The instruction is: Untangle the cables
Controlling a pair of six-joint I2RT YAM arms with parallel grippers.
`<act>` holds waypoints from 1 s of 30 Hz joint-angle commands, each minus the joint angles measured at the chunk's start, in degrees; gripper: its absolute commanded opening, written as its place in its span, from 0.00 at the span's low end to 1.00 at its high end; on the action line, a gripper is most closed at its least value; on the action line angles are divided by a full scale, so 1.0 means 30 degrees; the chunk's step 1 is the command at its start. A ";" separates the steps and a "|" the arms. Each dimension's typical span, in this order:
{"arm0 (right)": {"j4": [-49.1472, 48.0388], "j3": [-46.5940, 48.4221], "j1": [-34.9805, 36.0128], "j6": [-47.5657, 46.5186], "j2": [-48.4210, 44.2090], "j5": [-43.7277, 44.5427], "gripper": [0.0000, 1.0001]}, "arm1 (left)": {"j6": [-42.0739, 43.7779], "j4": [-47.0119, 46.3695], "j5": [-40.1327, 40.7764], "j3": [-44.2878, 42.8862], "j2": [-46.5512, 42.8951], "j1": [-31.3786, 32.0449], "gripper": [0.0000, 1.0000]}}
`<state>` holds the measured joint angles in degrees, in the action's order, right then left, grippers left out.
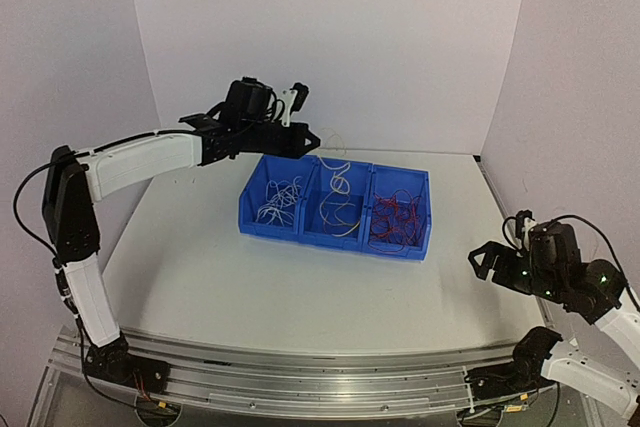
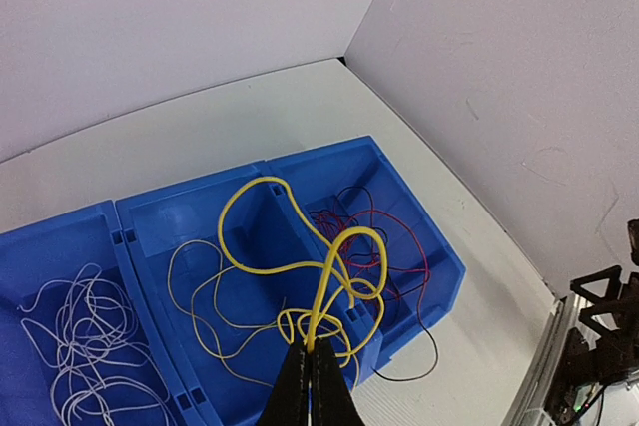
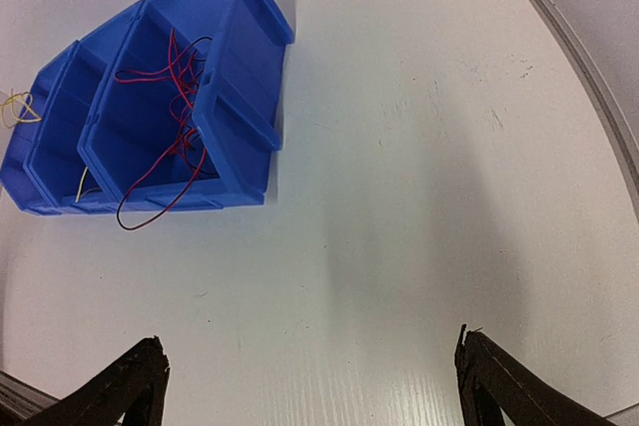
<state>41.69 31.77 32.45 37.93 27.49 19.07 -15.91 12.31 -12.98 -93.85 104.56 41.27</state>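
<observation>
The left arm (image 1: 140, 162) arches up from its base and over the blue bin (image 1: 335, 240). Its left gripper (image 2: 312, 351) is pinched tight on a bunch of yellow cables (image 2: 321, 306), which hang in loops over the middle compartment. In the left compartment curl white cables (image 1: 278, 202) and in the right, red cables (image 1: 395, 222) — one dark strand spills onto the table (image 3: 399, 197). The right arm (image 1: 585, 287) sits folded low at the near right, with the right gripper (image 3: 310, 351) jaws wide and holding nothing.

Smooth, plastic-sheathed cables (image 2: 318, 326) in yellow, white and red fill a glossy blue plastic bin (image 1: 330, 237). The white table (image 1: 250, 287) looks matt and faintly scuffed, edged by a ribbed metal rail (image 1: 300, 372).
</observation>
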 commanded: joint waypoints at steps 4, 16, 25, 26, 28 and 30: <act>-0.0019 0.0194 0.0059 0.0486 -0.0089 0.0244 0.97 | 0.2673 0.3386 0.1217 -0.4607 0.4911 0.0362 0.00; 0.0103 -0.0110 0.0055 0.0681 -0.0451 0.0418 0.97 | 0.3182 0.7250 0.0930 -1.0135 0.9092 0.0596 0.31; 0.0153 0.0427 0.0058 0.0688 0.0335 0.0633 0.97 | 0.2844 0.6871 0.0163 -1.0246 0.6441 0.0669 0.91; 0.0163 0.0531 0.0055 0.0685 0.0538 0.0710 0.98 | 0.2633 0.6795 0.0527 -0.9722 0.5744 0.0679 0.98; 0.0195 0.0742 0.0054 0.0713 0.1072 0.0772 0.98 | 0.2061 0.6242 0.1923 -0.7619 0.3417 0.0687 1.00; 0.0247 0.0944 0.0064 0.0808 0.1655 0.0692 0.98 | 0.1197 0.4757 0.4062 -0.3769 0.0576 0.0692 1.00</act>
<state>41.86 31.88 32.45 39.29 29.49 19.92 -8.37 32.51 -9.77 -116.82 125.11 43.03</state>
